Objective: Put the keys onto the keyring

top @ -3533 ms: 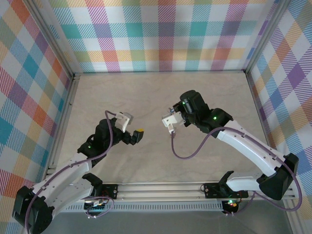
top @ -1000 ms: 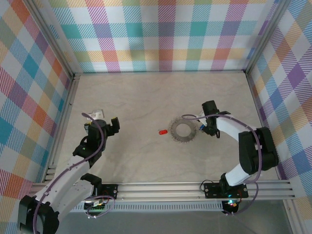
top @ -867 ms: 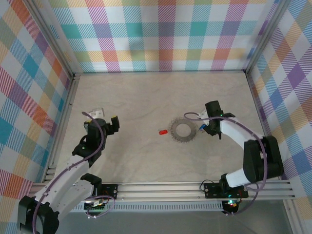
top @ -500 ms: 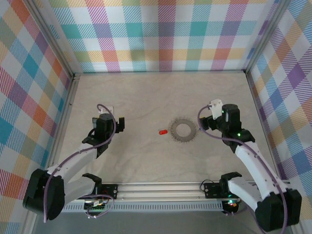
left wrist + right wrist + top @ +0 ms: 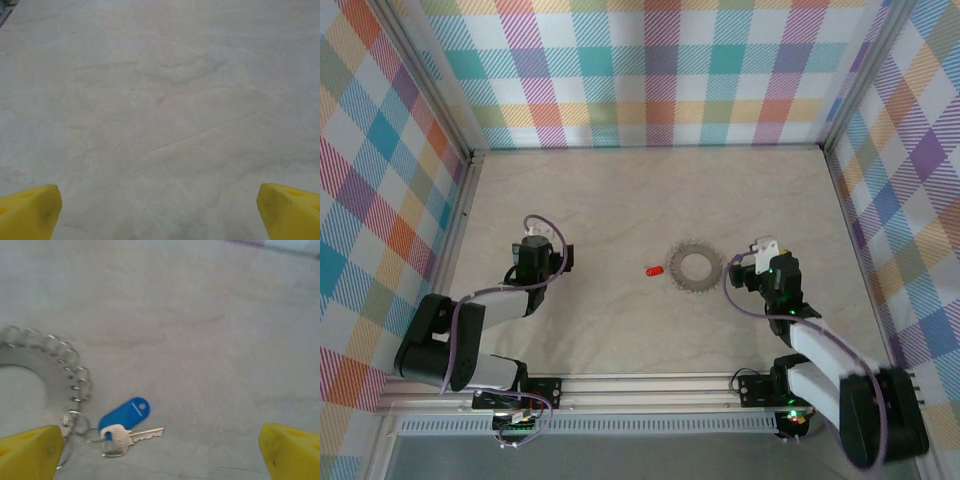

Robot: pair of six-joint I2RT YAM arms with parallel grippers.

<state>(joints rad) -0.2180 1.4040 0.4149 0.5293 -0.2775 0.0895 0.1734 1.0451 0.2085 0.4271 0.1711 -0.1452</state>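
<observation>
- Top view: the keyring (image 5: pixel 694 285), a flat grey ring with a toothed rim, lies on the table (image 5: pixel 620 200) a little right of the middle.
- A small red piece (image 5: pixel 653 270) lies just left of the ring; whether the two touch cannot be told.
- The right gripper (image 5: pixel 740 272) sits low, just right of the ring, and points past it toward the back of the table. How wide its jaws stand is hard to read from above.
- The left gripper (image 5: pixel 542 258) is well apart from the ring, over bare table on the left, with its arm folded back.
- Left wrist view: the left gripper (image 5: pixel 160 212) has its yellow fingertips (image 5: pixel 27 210) in the two bottom corners. The jaws are spread wide, with nothing but bare table between them.
- Right wrist view: the right gripper (image 5: pixel 160 452) is likewise spread wide and holds nothing, with its fingertips (image 5: pixel 290 450) at the bottom corners.
- The keyring (image 5: pixel 45 370) curves in at the left edge, with small wire loops standing along its rim.
- A silver key (image 5: pixel 127 436) lies flat just below the ring, between the fingertips and nearer the left one, touching neither.
- A blue tag (image 5: pixel 125 414) lies against the key's head.
- A small wire loop (image 5: pixel 75 422) sits between the key's head and the ring's rim; whether it links them cannot be told.
</observation>
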